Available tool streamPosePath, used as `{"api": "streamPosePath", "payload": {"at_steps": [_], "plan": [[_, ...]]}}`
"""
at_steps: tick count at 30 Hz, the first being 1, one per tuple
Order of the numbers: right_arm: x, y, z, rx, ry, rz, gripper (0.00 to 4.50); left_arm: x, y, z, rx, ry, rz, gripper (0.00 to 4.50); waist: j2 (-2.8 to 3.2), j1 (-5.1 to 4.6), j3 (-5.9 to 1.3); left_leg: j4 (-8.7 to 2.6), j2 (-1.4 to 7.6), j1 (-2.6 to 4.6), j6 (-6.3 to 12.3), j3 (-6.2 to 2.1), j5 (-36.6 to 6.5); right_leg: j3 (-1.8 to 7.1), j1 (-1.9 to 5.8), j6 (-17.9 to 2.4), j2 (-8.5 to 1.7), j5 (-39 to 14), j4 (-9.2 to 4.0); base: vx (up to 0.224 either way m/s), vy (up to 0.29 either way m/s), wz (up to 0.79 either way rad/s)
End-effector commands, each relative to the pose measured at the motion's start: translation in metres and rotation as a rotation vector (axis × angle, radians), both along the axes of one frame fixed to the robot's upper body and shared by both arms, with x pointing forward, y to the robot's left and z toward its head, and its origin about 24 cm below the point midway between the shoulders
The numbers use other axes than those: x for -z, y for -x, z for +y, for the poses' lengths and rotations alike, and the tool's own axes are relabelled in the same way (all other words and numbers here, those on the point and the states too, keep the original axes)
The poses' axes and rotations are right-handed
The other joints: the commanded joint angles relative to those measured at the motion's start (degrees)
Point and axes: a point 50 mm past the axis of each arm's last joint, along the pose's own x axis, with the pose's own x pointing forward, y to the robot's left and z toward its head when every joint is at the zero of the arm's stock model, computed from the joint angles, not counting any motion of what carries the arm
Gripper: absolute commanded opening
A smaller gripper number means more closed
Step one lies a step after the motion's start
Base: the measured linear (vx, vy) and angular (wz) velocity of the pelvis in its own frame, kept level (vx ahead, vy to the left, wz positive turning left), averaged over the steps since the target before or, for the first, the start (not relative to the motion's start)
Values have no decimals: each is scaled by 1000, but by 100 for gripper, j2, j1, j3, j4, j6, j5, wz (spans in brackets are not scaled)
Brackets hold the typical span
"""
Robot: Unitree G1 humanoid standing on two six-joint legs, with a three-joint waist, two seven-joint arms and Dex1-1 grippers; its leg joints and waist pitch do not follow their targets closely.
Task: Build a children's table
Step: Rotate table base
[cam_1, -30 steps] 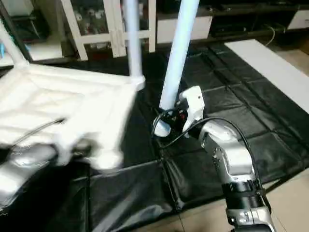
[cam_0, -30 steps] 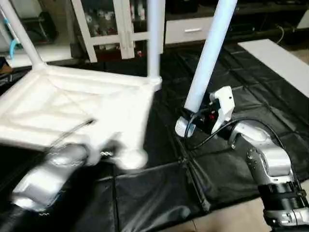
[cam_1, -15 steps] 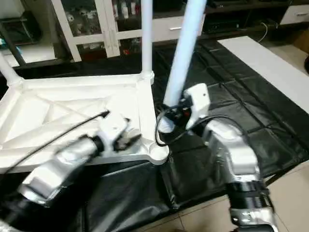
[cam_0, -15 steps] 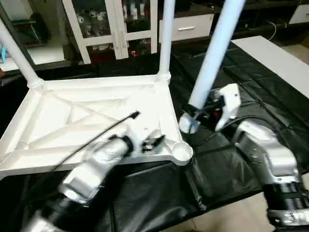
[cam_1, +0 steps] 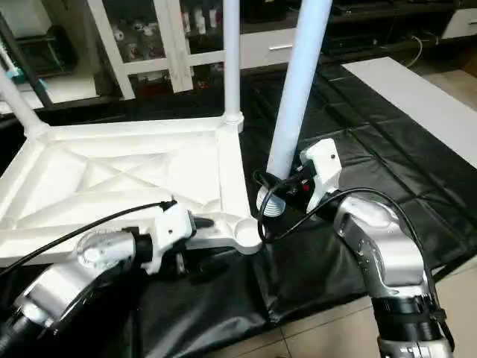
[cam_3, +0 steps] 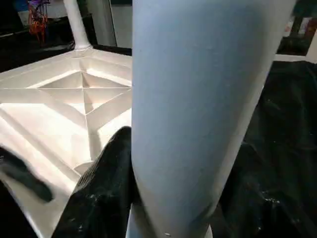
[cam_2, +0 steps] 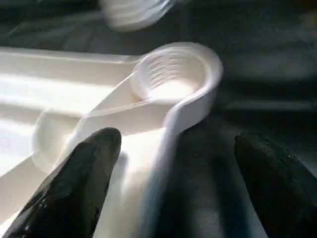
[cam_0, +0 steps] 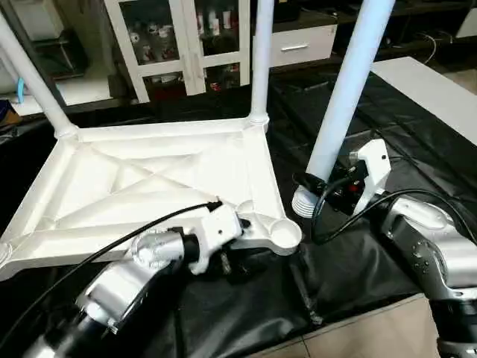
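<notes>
The children's table lies upside down: a white tabletop (cam_0: 149,179) with X ribs on a black mat. Two legs stand in its far corners, one at the far left (cam_0: 33,82) and one at the far right (cam_0: 261,60). The near right corner socket (cam_0: 284,234) is empty. My left gripper (cam_2: 173,183) is open at the tabletop's near rim beside that socket, one finger (cam_2: 74,188) over the rim, the other off it. My right gripper (cam_0: 317,186) is shut on a third leg (cam_0: 346,97), held nearly upright, its threaded end (cam_0: 303,203) just right of the socket.
A black padded mat (cam_0: 358,268) covers the work table. A white glass-door cabinet (cam_0: 179,45) stands behind the tabletop, and a white board (cam_0: 428,89) lies at the far right. A black cable (cam_0: 112,239) runs along my left forearm. Bare tan floor (cam_0: 373,335) shows at the near right.
The tabletop, blurred and tilted a second ago, now lies still and flat. My left gripper came off the top of the near rim and opened wider. The right gripper kept its leg.
</notes>
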Motion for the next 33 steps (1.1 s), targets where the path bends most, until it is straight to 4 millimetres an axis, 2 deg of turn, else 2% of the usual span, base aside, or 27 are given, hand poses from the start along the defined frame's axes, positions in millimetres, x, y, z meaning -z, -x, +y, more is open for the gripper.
{"api": "streamPosePath", "payload": {"at_steps": [1,3,4,6,9,11,12,14,15,16,18,21,23,24,28,31,32,33], "plan": [[-5,4,4,-22,-7,-21,187,1,-14,10,-75,-58,-58,385,10,-28,-380,-483,447,196,-166,-224,-1653,250,175,-1171,-409,-1036,-433,0,0,0],[-4,5,4,-25,-5,-18,187,2,-18,14,-87,-79,-61,378,12,-49,-389,-482,440,192,-158,-231,-1654,243,176,-1170,-402,-1014,-440,0,0,0],[-2,7,5,-28,-3,-13,187,4,-17,16,-64,-87,-34,372,35,-55,-399,-489,452,178,-143,-244,-1578,237,188,-1204,-410,-852,-425,0,0,0],[-2,7,4,-28,-1,-10,187,5,-16,17,-48,-86,-15,345,31,-80,-395,-490,448,169,-91,-240,-1550,227,186,-1275,-403,-724,-413,0,0,0],[-1,8,4,-27,1,-7,187,6,-10,19,-14,-74,34,334,45,-90,-406,-480,448,175,-12,-229,-1527,231,181,-1313,-417,-782,-416,0,0,0],[-1,8,3,-26,2,-5,187,8,-7,21,1,-74,64,295,63,-91,-405,-480,449,175,-1,-227,-1527,228,178,-1318,-416,-807,-418,0,0,0],[0,8,3,-26,3,-4,187,9,-6,22,8,-74,77,295,71,-90,-408,-482,455,184,-5,-228,-1542,227,172,-1323,-411,-808,-417,0,0,0],[0,8,3,-25,3,-2,187,9,-4,24,11,-66,88,293,22,-86,-398,-490,454,184,7,-222,-1566,230,166,-1326,-411,-884,-426,0,0,0],[0,8,4,-25,3,-2,187,9,-5,24,4,-59,88,290,47,-84,-392,-492,456,185,1,-225,-1597,231,161,-1321,-416,-944,-424,0,0,0],[0,8,4,-27,3,0,187,8,-5,25,-4,-54,88,278,14,-90,-383,-497,458,183,3,-221,-1617,232,155,-1310,-412,-981,-434,0,0,0],[0,8,5,-29,2,1,187,8,-5,25,-10,-53,89,255,35,-83,-384,-497,461,192,-11,-223,-1627,236,149,-1291,-418,-1052,-435,0,0,0],[2,8,8,-39,0,7,187,7,-7,29,-61,-47,111,231,-4,-80,-376,-499,459,181,17,-221,-1565,241,152,-1290,-427,-1078,-436,0,0,0],[2,7,9,-42,-1,8,187,7,-7,30,-70,-44,115,205,7,-80,-377,-495,458,180,31,-220,-1542,241,149,-1265,-427,-1130,-445,0,0,0],[2,7,9,-43,-2,8,187,7,-7,30,-72,-45,117,205,-8,-79,-377,-495,457,175,49,-223,-1516,242,151,-1246,-425,-1142,-443,0,0,0],[3,7,10,-44,-4,10,187,9,-6,32,-108,-42,135,165,25,-79,-376,-507,467,180,38,-230,-1543,239,144,-1220,-423,-1158,-445,0,0,0],[4,8,11,-45,-6,12,187,11,-5,33,-138,-36,160,151,20,-82,-365,-512,465,186,10,-226,-1616,240,131,-1235,-412,-1147,-453,0,0,0],[4,9,12,-46,-7,13,187,12,-3,33,-144,-45,165,123,31,-78,-361,-515,462,185,1,-228,-1642,239,131,-1231,-415,-1173,-454,0,0,0],[5,9,12,-46,-7,14,187,13,-3,34,-147,-50,169,117,38,-84,-352,-520,460,183,-18,-230,-1708,241,127,-1206,-415,-1244,-462,0,0,0]]}}
